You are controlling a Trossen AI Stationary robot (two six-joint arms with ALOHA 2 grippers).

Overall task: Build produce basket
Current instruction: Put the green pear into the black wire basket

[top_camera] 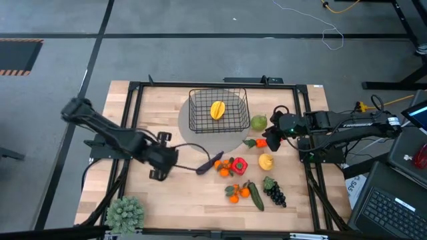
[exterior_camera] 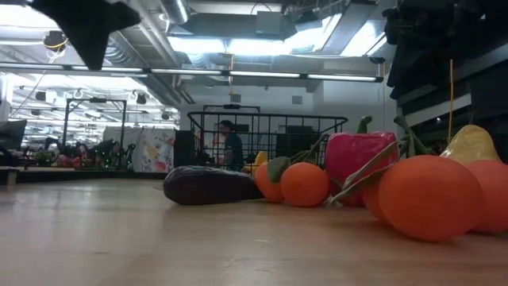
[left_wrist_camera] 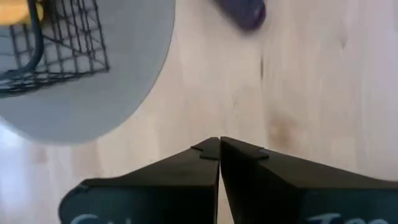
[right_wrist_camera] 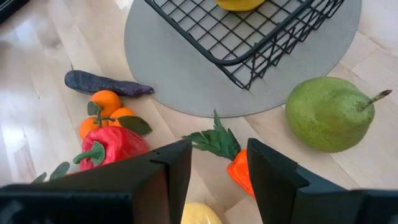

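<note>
— Where is the basket [top_camera: 219,110] sitting?
— On a grey round mat [top_camera: 212,137] at the far middle of the tabletop [top_camera: 180,187], holding a yellow starfruit [top_camera: 217,110].

— And the other produce?
— A green pear [right_wrist_camera: 327,114] is lying just beside the mat, a carrot [right_wrist_camera: 236,163] near it. The eggplant [right_wrist_camera: 106,84], oranges [right_wrist_camera: 107,112] and red pepper [right_wrist_camera: 109,146] are lying farther out from the basket.

— The arms?
— The right tool [right_wrist_camera: 219,171] is hovering over the carrot, fingers parted, gripping nothing. The left tool [left_wrist_camera: 219,152] is hanging over bare wood beside the mat, fingers pressed together, empty.
</note>
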